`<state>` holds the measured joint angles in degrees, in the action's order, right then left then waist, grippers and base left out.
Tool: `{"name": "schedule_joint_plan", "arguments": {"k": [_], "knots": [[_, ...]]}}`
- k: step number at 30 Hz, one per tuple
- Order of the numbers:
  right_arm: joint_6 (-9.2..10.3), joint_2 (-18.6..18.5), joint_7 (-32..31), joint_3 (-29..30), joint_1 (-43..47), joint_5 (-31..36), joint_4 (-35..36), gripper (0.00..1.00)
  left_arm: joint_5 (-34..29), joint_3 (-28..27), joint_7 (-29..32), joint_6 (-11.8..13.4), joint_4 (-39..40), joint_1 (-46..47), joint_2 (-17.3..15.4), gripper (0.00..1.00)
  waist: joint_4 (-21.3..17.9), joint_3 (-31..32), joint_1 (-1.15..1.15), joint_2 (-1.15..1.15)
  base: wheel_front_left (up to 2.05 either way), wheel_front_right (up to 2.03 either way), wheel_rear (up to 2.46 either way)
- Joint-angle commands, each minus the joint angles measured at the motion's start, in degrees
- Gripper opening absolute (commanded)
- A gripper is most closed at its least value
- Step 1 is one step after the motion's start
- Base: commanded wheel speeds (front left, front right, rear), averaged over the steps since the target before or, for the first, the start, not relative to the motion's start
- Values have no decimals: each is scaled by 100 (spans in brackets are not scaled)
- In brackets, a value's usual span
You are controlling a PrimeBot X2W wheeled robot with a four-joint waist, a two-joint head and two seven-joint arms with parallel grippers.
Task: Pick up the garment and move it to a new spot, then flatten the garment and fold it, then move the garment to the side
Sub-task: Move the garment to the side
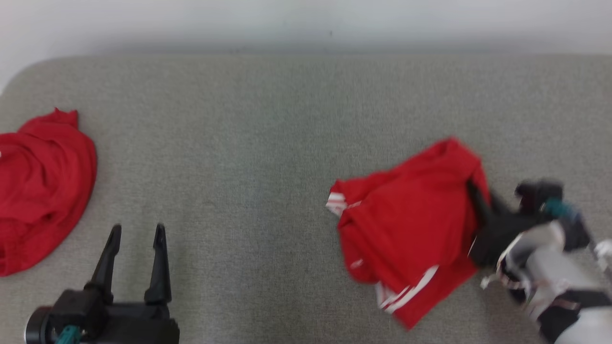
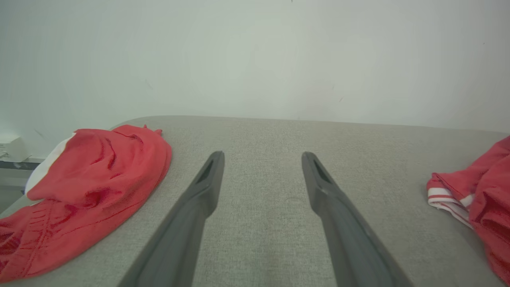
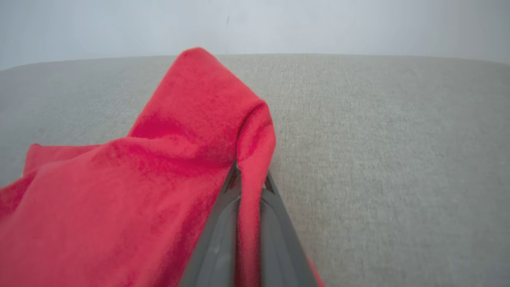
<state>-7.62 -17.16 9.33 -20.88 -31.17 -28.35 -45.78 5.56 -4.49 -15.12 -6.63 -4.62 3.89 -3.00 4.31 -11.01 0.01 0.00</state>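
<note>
- A grey fabric surface [image 1: 267,143] is spread across the head view.
- The red white-striped garment [image 1: 411,215] lies crumpled at right centre; the pickup step is judged in hand.
- A second red garment [image 1: 43,191] lies at the left edge, well apart.
- The right gripper [image 3: 248,181] is clamped on the striped garment's edge; a lift and carry are called for next.
- The left gripper [image 1: 137,229], lower left, is spread wide, empty.

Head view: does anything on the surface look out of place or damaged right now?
Nothing damaged or spilled. The striped red garment is crumpled, with the right gripper shut on its edge. One oddity: a second red garment lies bunched at the far left of the grey surface, near the open left gripper.
</note>
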Motion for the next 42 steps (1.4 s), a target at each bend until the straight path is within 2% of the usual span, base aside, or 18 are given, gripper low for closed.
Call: {"name": "schedule_joint_plan", "arguments": {"k": [1,9,15,20,27,32,38,39,40,41,42], "knots": [[21,-173,-59,-13,-325,-48,32,0,21,40,-3,-27,66,190,6,100,-85,-513,-1,0,0,0,0],[19,-1176,-414,-100,-1863,-75,195,0,26,159,-3,-50,518,794,-2,100,-366,-1777,-1,0,0,0,0],[19,-1936,-501,-64,-2608,-174,377,0,-79,47,-4,-70,923,1038,-178,100,-890,-2507,-1,0,0,0,0],[19,-2395,-614,48,-2973,-221,503,0,-158,-90,-3,-66,1319,986,-328,100,-1280,-2845,-1,0,0,0,0],[19,-2729,-737,110,-3349,-208,538,0,-182,-306,-2,-51,1750,736,-480,100,-1551,-3045,-1,0,0,0,0],[19,-2938,-843,46,-3621,-96,417,0,-203,-318,0,-48,1889,639,-491,100,-1551,-3058,-1,0,0,0,0],[19,-2953,-849,-75,-3952,-29,194,0,-195,-296,6,-42,1923,613,-461,100,-1499,-3114,-1,0,0,0,0],[19,-2929,-838,-87,-3987,-11,151,15,-201,-275,7,-42,1914,623,-452,100,-1487,-3123,-1,0,0,0,0],[19,-2929,-838,-87,-3987,-11,151,15,-201,-275,7,-42,1914,623,-452,100,-1487,-3123,-1,0,0,0,0],[19,-2937,-798,-90,-4036,57,103,46,-205,-252,19,-43,1901,642,-444,100,-1469,-3134,-1,0,0,0,0],[19,-2956,-747,-84,-4089,130,40,100,-208,-231,19,-44,1882,664,-434,100,-1452,-3139,-1,0,0,0,0]]}}
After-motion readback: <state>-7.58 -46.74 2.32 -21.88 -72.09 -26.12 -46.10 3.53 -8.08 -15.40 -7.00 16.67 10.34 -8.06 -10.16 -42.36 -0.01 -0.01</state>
